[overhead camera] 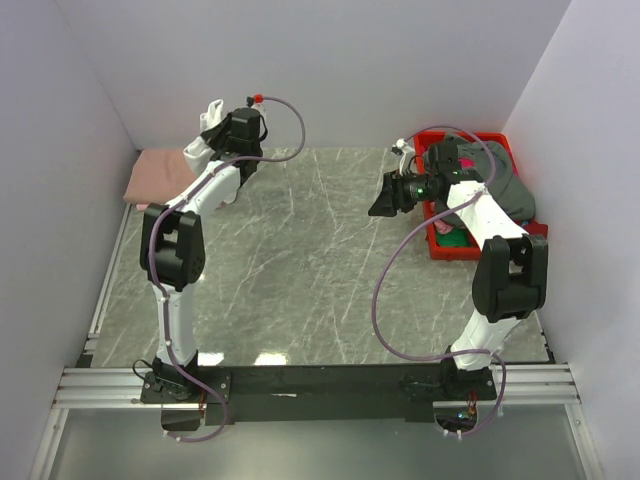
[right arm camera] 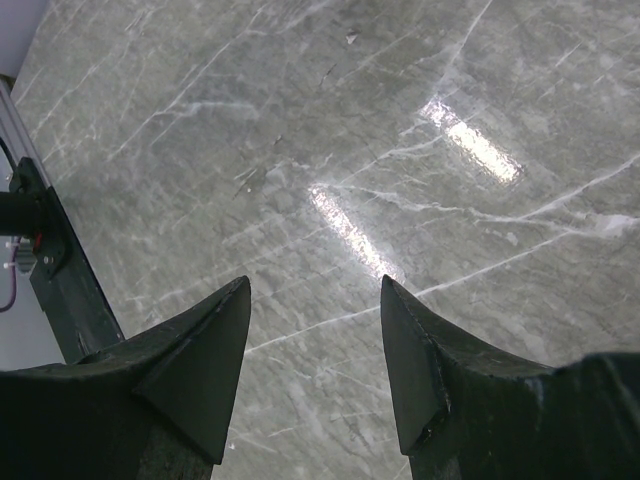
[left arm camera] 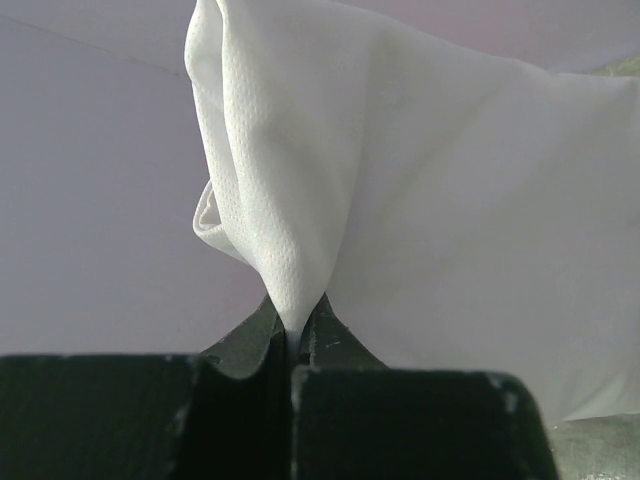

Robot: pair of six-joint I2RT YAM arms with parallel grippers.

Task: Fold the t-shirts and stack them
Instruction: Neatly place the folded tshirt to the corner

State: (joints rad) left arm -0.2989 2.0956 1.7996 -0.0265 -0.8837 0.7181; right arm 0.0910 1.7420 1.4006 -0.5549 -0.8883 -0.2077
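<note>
Right under your left wrist camera, the left gripper (left arm camera: 295, 345) has its jaws pressed together on a thin pinch of the white t-shirt (left arm camera: 400, 200). The cloth fans up and away from the fingertips, most of it spreading to the right in that view.

From the top camera, that hand is raised at the far-left corner. The white cloth is bunched on its wall side, over the salmon-pink t-shirt (overhead camera: 158, 175), which lies flat with its long side along the back edge. So your drop spot sits just below and to the left, and the left arm is by far the nearer one.

The room is tight there, with the back wall and side wall both close. The open marble of the table (overhead camera: 300, 260) lies toward the centre.

Your right gripper (right arm camera: 315, 290) is partly open, holding nothing, over bare table. It is well apart from the white shirt, beside the red bin (overhead camera: 440, 245) where a grey t-shirt (overhead camera: 505, 180) is heaped. I'd judge that as next in line.
</note>
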